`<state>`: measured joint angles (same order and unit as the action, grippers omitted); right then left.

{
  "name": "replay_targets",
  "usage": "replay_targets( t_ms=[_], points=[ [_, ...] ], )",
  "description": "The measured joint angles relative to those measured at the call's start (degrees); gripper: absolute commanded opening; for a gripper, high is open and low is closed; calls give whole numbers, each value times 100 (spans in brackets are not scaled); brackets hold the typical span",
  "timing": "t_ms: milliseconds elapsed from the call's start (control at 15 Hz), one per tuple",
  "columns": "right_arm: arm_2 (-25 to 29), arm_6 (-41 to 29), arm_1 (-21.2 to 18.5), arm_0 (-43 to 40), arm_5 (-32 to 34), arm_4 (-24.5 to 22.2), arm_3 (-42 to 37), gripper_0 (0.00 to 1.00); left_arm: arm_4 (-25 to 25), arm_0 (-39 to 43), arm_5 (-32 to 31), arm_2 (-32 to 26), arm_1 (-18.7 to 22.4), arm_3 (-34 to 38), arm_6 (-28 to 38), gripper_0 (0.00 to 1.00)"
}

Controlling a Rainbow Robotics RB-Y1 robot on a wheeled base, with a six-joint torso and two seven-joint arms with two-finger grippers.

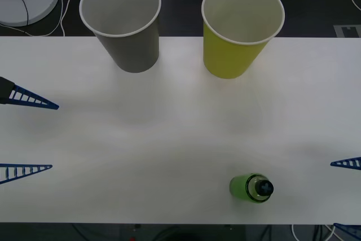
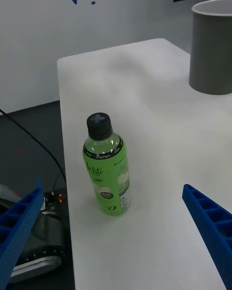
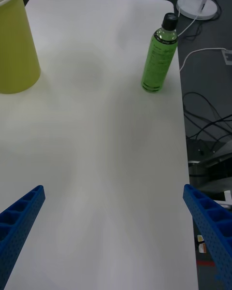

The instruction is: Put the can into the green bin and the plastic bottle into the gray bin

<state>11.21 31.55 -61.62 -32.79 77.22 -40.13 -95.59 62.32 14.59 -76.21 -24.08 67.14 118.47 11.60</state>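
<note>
plastic bottle (image 1: 251, 187) upright, near edge | left tool (image 1: 28, 135) agape, left edge | right tool (image 1: 347, 196) agape

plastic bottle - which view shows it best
The right wrist view: the plastic bottle stands upright and close, with black cap and label lettering visible. The left wrist view shows it farther off near the table edge. The front view looks down on its cap.
</note>
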Motion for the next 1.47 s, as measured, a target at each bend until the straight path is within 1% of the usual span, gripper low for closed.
replay_targets(
  t_ms=[267,533,800,1000,1133,1267,1467],
  points=[
    [-640,356,15,293,-1,153,475,100,0,0,0,0,0,0,0,100],
    [-1619,1189,53,776,-160,692,1199,100,0,0,0,0,0,0,0,100],
    [-2441,2058,85,1120,-205,1243,1862,100,0,0,0,0,0,0,0,100],
    [-3044,2566,213,1392,-206,1665,2265,100,0,0,0,0,0,0,0,100],
    [-3445,2763,369,1604,-206,1920,2524,100,0,0,0,0,0,0,0,100],
    [-3717,2819,512,1756,-206,2079,2679,100,0,0,0,0,0,0,0,100],
    [-3815,2918,685,1910,-267,2068,2730,100,0,0,1,0,0,0,0,100]
  ],
)
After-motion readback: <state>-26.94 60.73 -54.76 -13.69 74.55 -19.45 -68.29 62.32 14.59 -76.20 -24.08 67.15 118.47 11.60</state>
